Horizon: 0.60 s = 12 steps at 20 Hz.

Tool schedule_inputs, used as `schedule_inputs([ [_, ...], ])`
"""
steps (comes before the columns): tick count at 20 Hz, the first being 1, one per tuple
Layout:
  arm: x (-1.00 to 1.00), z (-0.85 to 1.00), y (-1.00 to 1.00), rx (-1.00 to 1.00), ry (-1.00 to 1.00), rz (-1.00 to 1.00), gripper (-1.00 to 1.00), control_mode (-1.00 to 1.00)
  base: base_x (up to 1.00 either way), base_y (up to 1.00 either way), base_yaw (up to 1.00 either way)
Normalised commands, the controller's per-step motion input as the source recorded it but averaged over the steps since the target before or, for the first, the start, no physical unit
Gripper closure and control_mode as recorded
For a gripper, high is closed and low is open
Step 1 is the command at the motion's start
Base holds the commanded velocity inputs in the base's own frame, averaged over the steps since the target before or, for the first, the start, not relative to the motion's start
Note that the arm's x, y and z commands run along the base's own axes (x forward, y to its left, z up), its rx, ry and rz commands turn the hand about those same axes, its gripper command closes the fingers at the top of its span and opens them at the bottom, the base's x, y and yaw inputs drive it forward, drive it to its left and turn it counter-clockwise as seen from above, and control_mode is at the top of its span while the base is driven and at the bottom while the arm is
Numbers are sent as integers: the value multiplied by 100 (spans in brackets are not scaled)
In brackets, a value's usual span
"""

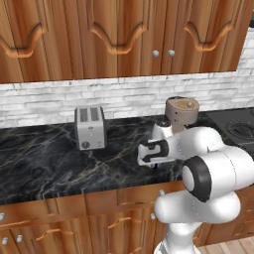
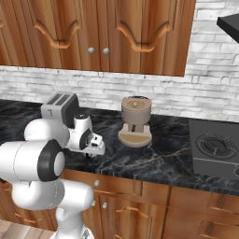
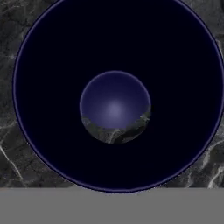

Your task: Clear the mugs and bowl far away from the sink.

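A dark navy mug (image 3: 114, 105) lies straight below the hand, its round mouth almost as wide as the hand view and its paler bottom at the centre. It is upright over the black marble counter (image 3: 8, 131). My gripper (image 1: 150, 164) (image 2: 93, 153) points down, low over the counter's front part, narrowly shut at the mug's near rim. The hand blocks the mug in both base views, and the fingertips themselves are hidden. The bowl and the sink are out of view.
A silver toaster (image 1: 90, 127) (image 2: 59, 108) stands at the back left. A brown coffee machine (image 1: 181, 112) (image 2: 136, 120) stands just behind the hand. A black cooktop (image 2: 217, 147) lies to the right. Wooden wall cabinets (image 1: 124, 34) hang above.
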Motion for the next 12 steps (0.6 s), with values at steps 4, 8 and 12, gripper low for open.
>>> schedule_inputs([
  [4, 26, -41, 7, 0, 0, 0, -100, -100, 0, 0, 0],
  [8, 14, 5, 0, 0, 0, 0, -100, -100, 0, 0, 0],
  [12, -6, 36, 0, 0, -8, 0, -100, -100, 0, 0, 0],
])
